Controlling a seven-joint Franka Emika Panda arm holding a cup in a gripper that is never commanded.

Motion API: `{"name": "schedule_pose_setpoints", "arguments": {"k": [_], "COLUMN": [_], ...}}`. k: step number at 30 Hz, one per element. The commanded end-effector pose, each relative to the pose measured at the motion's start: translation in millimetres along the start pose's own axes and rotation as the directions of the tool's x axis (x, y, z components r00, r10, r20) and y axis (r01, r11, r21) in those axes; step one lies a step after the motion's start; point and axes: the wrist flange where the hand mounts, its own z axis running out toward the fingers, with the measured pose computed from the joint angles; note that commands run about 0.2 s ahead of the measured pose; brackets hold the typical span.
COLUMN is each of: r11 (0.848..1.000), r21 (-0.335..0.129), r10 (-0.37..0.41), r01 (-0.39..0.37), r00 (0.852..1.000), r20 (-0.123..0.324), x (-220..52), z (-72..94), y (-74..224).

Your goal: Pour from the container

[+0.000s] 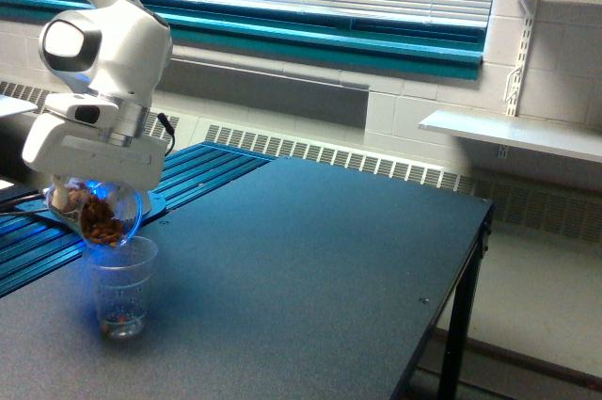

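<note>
The container (102,215), a small clear rounded jar with brown nut-like bits inside, hangs tilted under the white arm at the exterior view's left. My gripper (89,200) is shut on the container, its fingers mostly hidden by the white hand. The jar's mouth points down over a taller clear ribbed plastic cup (120,285) standing on the dark table (310,259). A few brown bits lie at the bottom of that cup.
A blue slatted rail (202,167) runs along the table's left side. The table's right edge (470,259) drops to the floor. A radiator, blinds and wall shelves (513,132) lie behind.
</note>
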Motion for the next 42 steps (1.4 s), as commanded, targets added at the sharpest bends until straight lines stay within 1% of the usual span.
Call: {"name": "schedule_pose_setpoints", "arguments": {"k": [1,16,31,42], "r11": [1.0,0.998,0.996,0.995], "r21": [-0.01,-0.03,-0.031,-0.036], "r10": [-0.024,-0.061,-0.087,-0.089], "r01": [0.024,0.061,0.087,0.09], "r00": [1.0,0.998,0.996,0.996], "r20": [0.006,0.015,0.013,0.014], "x": [3.2,4.9,8.0,8.2], "z": [0.5,1.5,-0.8,-0.3], "y": [0.1,-5.8,-16.8,-16.1]}}
